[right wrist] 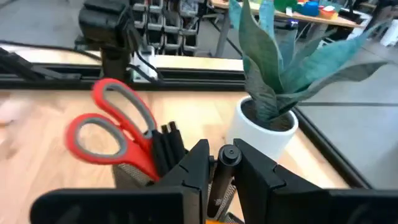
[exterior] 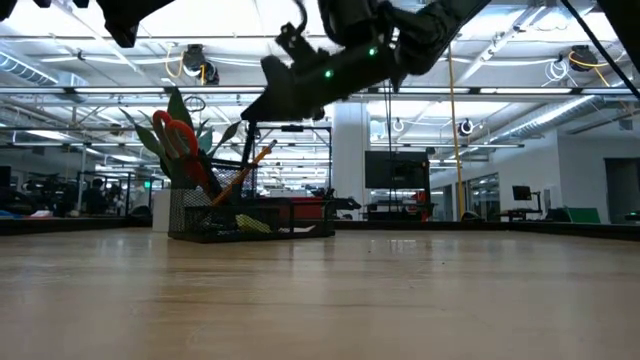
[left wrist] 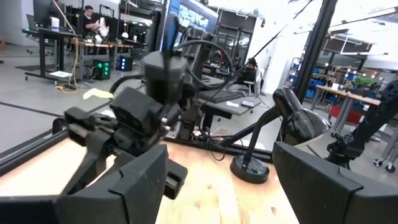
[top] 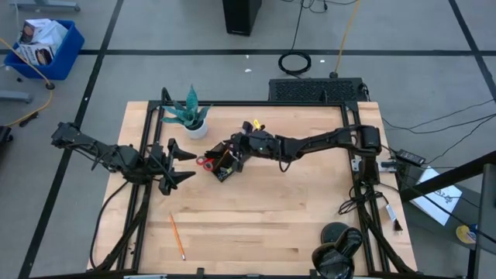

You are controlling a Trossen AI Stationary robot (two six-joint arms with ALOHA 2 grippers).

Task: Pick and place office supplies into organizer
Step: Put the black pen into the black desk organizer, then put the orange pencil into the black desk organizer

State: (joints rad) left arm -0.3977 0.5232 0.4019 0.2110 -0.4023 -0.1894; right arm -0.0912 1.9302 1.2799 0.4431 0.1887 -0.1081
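The black mesh organizer (top: 225, 173) (exterior: 203, 216) stands near the table's middle, beside the potted plant. Red-handled scissors (top: 204, 161) (right wrist: 112, 134) stand in it with handles up, next to an orange pencil (exterior: 251, 164) and black pens (right wrist: 166, 144). My right gripper (top: 235, 155) (right wrist: 227, 169) hangs over the organizer, shut on a black pen (right wrist: 228, 155). My left gripper (top: 188, 166) (left wrist: 217, 186) waits open just left of the organizer. Another orange pencil (top: 177, 236) lies flat near the table's near edge. My right gripper pinches the black pen between its two fingers (right wrist: 196, 167), just below the pen's top end (right wrist: 229, 153). It comes from above, slanting down over the organizer. The pen stands roughly upright; its lower part shows between the fingers.
A green plant in a white pot (top: 191, 118) (right wrist: 267, 127) stands just beyond the organizer toward the far edge. A small yellow bit (top: 255, 124) shows beside my right gripper. Bare wood spreads across the near half (top: 271, 225). Black frame rails (top: 232, 104) border the table.
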